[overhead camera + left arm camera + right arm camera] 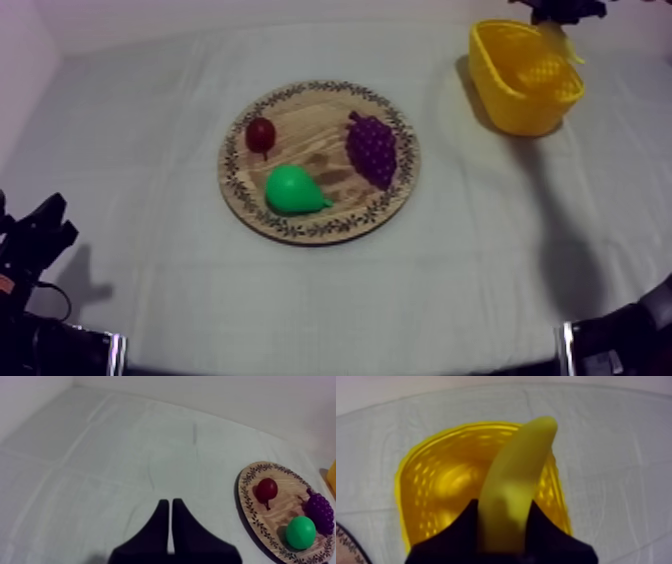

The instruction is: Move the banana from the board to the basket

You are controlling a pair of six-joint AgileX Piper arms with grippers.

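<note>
Yellow banana (518, 466) sits clamped in right gripper (502, 506) above yellow basket (426, 481).

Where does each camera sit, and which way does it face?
Top: above the table, slanting down on wooden board, yellow basket; arms at lower corners.
Left wrist: low over cloth, facing board; left gripper shut.
Right wrist: over basket; right gripper shut on banana.
Shared: board in top and left wrist; basket in top and right.
</note>
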